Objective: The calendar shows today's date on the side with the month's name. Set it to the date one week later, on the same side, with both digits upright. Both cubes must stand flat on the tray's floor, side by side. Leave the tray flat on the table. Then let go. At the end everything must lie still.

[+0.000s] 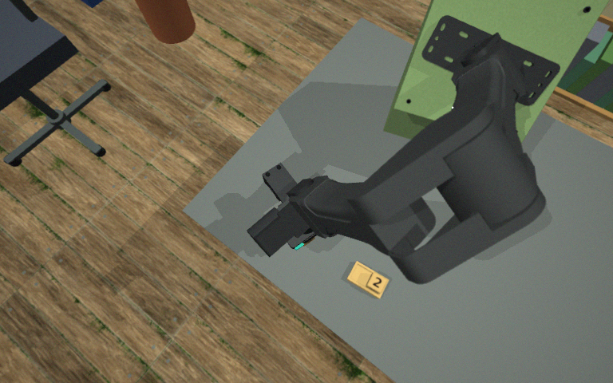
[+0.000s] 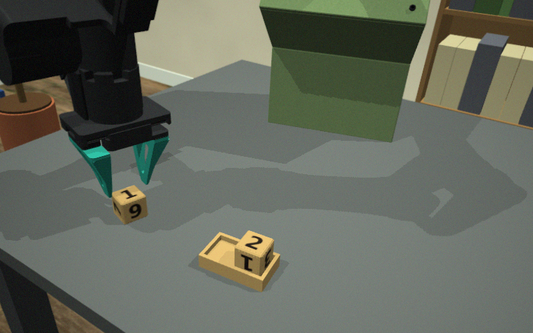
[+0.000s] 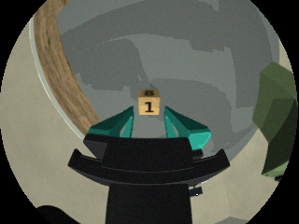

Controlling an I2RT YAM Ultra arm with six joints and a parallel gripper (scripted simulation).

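A wooden tray (image 2: 225, 268) (image 1: 357, 274) lies flat on the grey table. One cube (image 2: 253, 251) (image 1: 377, 282) stands in its right half, with 2 on top and a turned 1 on its front face; the left half is empty. A second cube (image 2: 129, 206) (image 3: 149, 105) stands on the table to the left of the tray, with 1 on top and 9 on its front. My gripper (image 2: 126, 187) (image 3: 149, 109) hangs just above this cube, with its teal fingers open and their tips at about the level of the cube's top. In the top view the arm hides this cube.
A green block (image 2: 338, 86) (image 1: 456, 26) bearing the arm's base stands at the back of the table. The table's left edge is close to the loose cube. A plant pot (image 2: 23, 117), an office chair (image 1: 53, 117) and a bookshelf (image 2: 479, 74) stand off the table.
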